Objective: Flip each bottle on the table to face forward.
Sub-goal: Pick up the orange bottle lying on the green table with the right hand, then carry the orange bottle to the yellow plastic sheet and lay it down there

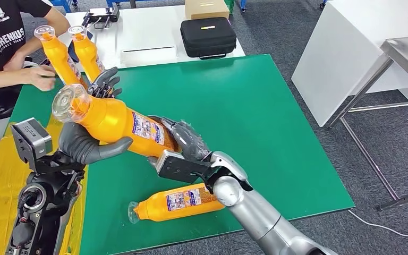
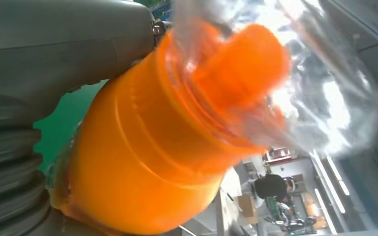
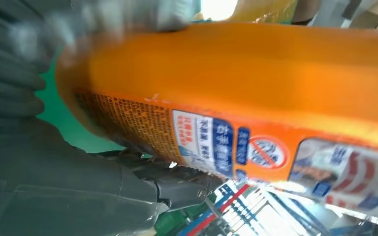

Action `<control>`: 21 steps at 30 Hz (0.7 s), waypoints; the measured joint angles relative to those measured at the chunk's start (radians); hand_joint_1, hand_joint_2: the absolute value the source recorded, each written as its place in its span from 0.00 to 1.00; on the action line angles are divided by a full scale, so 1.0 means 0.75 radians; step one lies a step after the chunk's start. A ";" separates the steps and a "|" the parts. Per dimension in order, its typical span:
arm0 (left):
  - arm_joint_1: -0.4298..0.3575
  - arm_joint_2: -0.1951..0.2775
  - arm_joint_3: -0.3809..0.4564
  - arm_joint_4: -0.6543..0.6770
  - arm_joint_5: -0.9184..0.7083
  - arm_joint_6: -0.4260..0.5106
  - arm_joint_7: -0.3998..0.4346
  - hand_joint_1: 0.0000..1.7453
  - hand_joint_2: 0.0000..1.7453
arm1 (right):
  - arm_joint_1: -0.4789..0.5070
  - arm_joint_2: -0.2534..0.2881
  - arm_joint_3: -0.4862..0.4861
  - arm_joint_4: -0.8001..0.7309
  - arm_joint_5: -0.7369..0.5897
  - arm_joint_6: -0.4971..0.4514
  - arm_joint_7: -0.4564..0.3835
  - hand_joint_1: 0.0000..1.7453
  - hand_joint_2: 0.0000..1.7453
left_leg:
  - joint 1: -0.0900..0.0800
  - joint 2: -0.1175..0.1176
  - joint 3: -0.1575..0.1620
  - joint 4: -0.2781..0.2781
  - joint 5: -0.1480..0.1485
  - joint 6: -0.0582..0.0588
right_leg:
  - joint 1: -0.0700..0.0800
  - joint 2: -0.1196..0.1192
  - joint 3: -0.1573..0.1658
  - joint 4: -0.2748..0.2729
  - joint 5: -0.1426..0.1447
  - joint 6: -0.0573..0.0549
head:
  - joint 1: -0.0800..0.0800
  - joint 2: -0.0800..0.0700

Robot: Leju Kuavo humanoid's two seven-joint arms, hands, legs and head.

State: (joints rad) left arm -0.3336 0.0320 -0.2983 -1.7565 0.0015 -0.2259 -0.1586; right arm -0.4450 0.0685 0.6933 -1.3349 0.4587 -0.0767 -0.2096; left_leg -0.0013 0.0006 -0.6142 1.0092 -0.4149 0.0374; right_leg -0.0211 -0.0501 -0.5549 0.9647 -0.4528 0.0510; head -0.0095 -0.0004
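Now: four bottles | both hands, left hand [image 1: 87, 141] and right hand [image 1: 183, 139], grip one bottle [image 1: 122, 121]

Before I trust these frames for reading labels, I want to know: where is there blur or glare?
Head view: sharp and evenly lit, the held bottle label is visible but small. Left wrist view: the clear cap is smeared and washed out by bright glare. Right wrist view: the label is soft and tilted, the right hand blurred, with a blown-out patch of light at one edge.
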 joint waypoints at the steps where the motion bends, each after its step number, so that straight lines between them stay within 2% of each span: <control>1: 0.000 0.000 0.000 0.000 0.004 0.000 -0.002 0.00 1.00 | -0.015 0.002 0.014 0.010 0.002 0.008 -0.001 1.00 1.00 | 0.000 0.000 0.000 0.000 0.000 0.000 | 0.000 0.000 0.000 0.000 0.000 0.000 | 0.000 0.000; 15: 0.002 0.004 -0.008 0.003 0.036 -0.008 -0.018 0.00 1.00 | -0.091 0.006 0.072 0.080 -0.035 0.092 -0.056 1.00 1.00 | 0.000 0.000 0.000 0.000 0.000 0.000 | 0.000 0.000 0.000 0.000 0.000 0.000 | 0.000 0.000; 16: 0.002 0.005 -0.009 0.004 0.039 -0.008 -0.019 0.11 1.00 | -0.092 0.006 0.072 0.080 -0.032 0.093 -0.058 1.00 1.00 | 0.000 0.000 0.000 0.000 0.000 0.000 | 0.000 0.000 0.000 0.000 0.000 0.000 | 0.000 0.000; 19: 0.003 0.006 -0.012 0.004 0.045 -0.007 -0.022 0.86 1.00 | -0.093 0.006 0.071 0.080 -0.023 0.091 -0.060 1.00 1.00 | 0.000 0.000 0.000 0.000 0.000 0.000 | 0.000 0.000 0.000 0.000 0.000 0.000 | 0.000 0.000; 20: 0.003 0.007 -0.013 0.004 0.049 -0.005 -0.023 1.00 1.00 | -0.093 0.006 0.070 0.080 -0.020 0.090 -0.060 1.00 1.00 | 0.000 0.000 0.000 0.000 0.000 0.000 | 0.000 0.000 0.000 0.000 0.000 0.000 | 0.000 0.000; 21: 0.004 0.007 -0.014 0.004 0.054 -0.001 -0.024 1.00 1.00 | -0.093 0.006 0.069 0.080 -0.017 0.089 -0.059 1.00 1.00 | 0.000 0.000 0.000 0.000 0.000 0.000 | 0.000 0.000 0.000 0.000 0.000 0.000 | 0.000 0.000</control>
State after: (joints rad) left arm -0.3307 0.0370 -0.3090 -1.7532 0.0423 -0.2267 -0.1765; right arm -0.5147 0.0731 0.7449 -1.2746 0.4461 -0.0101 -0.2543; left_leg -0.0014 0.0003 -0.6141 1.0092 -0.4149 0.0375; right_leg -0.0211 -0.0503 -0.5551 0.9647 -0.4528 0.0511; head -0.0095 -0.0004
